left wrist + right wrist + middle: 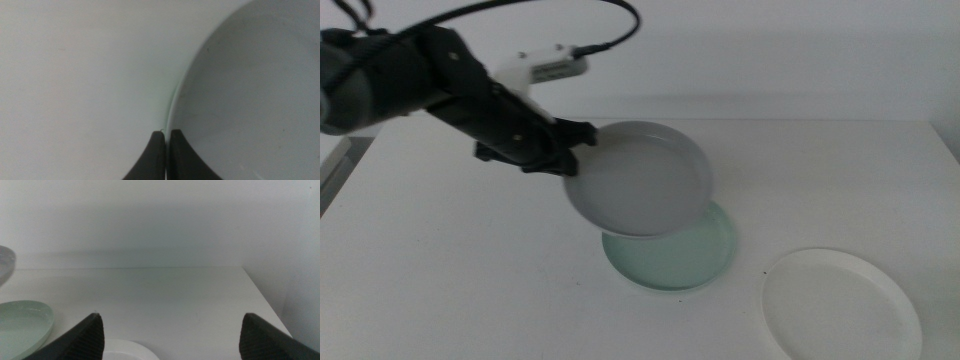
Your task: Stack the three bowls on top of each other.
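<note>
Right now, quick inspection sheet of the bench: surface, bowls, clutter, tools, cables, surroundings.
Surface: white table, bare where visible.
Job's things: grey bowl held tilted, above the mint green bowl lying on the table; white bowl apart, nearer the right side.
Clutter: nothing seen.
Tools: left tool shut on the grey bowl's rim; right tool open, waiting high near the white bowl, out of the middle view.
Cables: black cable looping above the left arm.
Surroundings: plain pale wall behind the table.
</note>
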`<state>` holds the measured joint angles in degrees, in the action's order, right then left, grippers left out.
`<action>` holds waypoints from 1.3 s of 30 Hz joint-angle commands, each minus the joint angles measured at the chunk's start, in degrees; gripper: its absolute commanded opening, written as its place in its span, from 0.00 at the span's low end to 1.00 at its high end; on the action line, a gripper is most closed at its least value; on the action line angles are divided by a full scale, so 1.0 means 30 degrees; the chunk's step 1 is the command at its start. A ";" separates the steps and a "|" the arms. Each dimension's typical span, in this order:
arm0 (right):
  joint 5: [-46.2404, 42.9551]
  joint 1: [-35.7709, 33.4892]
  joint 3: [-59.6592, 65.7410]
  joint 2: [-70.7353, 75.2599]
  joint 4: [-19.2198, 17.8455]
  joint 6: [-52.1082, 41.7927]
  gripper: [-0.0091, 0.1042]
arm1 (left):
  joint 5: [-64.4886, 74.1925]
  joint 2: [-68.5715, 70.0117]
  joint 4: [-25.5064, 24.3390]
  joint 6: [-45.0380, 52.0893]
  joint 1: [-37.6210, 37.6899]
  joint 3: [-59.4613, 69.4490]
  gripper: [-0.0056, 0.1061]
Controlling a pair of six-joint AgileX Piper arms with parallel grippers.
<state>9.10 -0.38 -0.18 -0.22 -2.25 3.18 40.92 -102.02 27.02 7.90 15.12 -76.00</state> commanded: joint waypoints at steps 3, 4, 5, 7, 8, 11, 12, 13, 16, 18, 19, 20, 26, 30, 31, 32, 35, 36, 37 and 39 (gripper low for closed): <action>-0.0128 0.0134 0.0061 0.0074 -0.0136 -0.0056 0.89 | -0.0201 -0.1285 -0.0046 -0.0799 0.1279 -0.1142 0.03; -0.0128 0.0134 0.0061 0.0074 -0.0136 -0.0056 0.89 | 0.0081 -0.1615 -0.0046 -0.0799 0.1441 -0.1523 0.03; -0.0128 0.0134 0.0061 0.0074 -0.0136 -0.0056 0.89 | 0.0410 -0.2017 -0.0175 -0.0994 0.1541 -0.2019 0.03; -0.0128 0.0134 0.0061 0.0074 -0.0136 -0.0056 0.89 | 0.0890 -0.2650 -0.0753 -0.1506 0.1666 -0.2761 0.03; -0.0128 0.0134 0.0061 0.0074 -0.0136 -0.0056 0.89 | 0.1083 -0.2892 -0.1093 -0.1673 0.1763 -0.3052 0.03; -0.0128 0.0134 0.0061 0.0074 -0.0136 -0.0056 0.89 | 0.1174 -0.3174 -0.1571 -0.1803 0.1794 -0.3198 0.03; -0.0128 0.0134 0.0061 0.0074 -0.0136 -0.0056 0.89 | 0.1221 -0.3258 -0.1605 -0.1803 0.1794 -0.3198 0.03; -0.0128 0.0134 0.0061 0.0074 -0.0136 -0.0056 0.89 | 0.1221 -0.3348 -0.1655 -0.1803 0.1794 -0.3159 0.03; -0.0128 0.0134 0.0061 0.0074 -0.0136 -0.0056 0.89 | 0.1267 -0.3701 -0.1655 -0.1803 0.1794 -0.3081 0.03; -0.0128 0.0134 0.0061 0.0074 -0.0136 -0.0056 0.89 | 0.1360 -0.4091 -0.1655 -0.1803 0.1812 -0.3081 0.03; -0.0128 0.0134 0.0061 0.0074 -0.0136 -0.0056 0.89 | 0.1360 -0.4238 -0.1719 -0.1803 0.1812 -0.3081 0.03; -0.0128 0.0134 0.0061 0.0074 -0.0136 -0.0056 0.89 | 0.1232 -0.4420 -0.1719 -0.1803 0.1812 -0.3081 0.03; -0.0128 0.0134 0.0061 0.0074 -0.0136 -0.0056 0.89 | 0.0797 -0.4868 -0.1186 -0.1020 0.1812 -0.3081 0.03; -0.0128 0.0134 0.0061 0.0074 -0.0136 -0.0056 0.89 | 0.0797 -0.5099 -0.0998 -0.0861 0.1812 -0.3081 0.03; -0.0128 0.0134 0.0061 0.0074 -0.0136 -0.0056 0.89 | 0.0797 -0.5204 -0.0998 -0.0861 0.1812 -0.3081 0.03; -0.0128 0.0134 0.0061 0.0074 -0.0136 -0.0056 0.89 | 0.0797 -0.5259 -0.0998 -0.0861 0.1812 -0.3081 0.03; -0.0128 0.0134 0.0061 0.0074 -0.0136 -0.0056 0.89 | 0.0857 -0.5333 -0.0998 -0.0775 0.1812 -0.3081 0.03; -0.0128 0.0134 0.0061 0.0074 -0.0136 -0.0056 0.89 | 0.0888 -0.5333 -0.0998 -0.0720 0.1812 -0.3081 0.03; -0.0128 0.0134 0.0061 0.0074 -0.0136 -0.0056 0.89 | 0.0888 -0.5333 -0.0998 -0.0683 0.1812 -0.3081 0.03; -0.0128 0.0134 0.0061 0.0074 -0.0136 -0.0056 0.89 | 0.1020 -0.5333 -0.0998 -0.0632 0.1812 -0.3081 0.03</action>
<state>9.10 -0.38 -0.18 -0.22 -2.25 3.18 43.97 -118.36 23.43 5.84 20.46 -84.97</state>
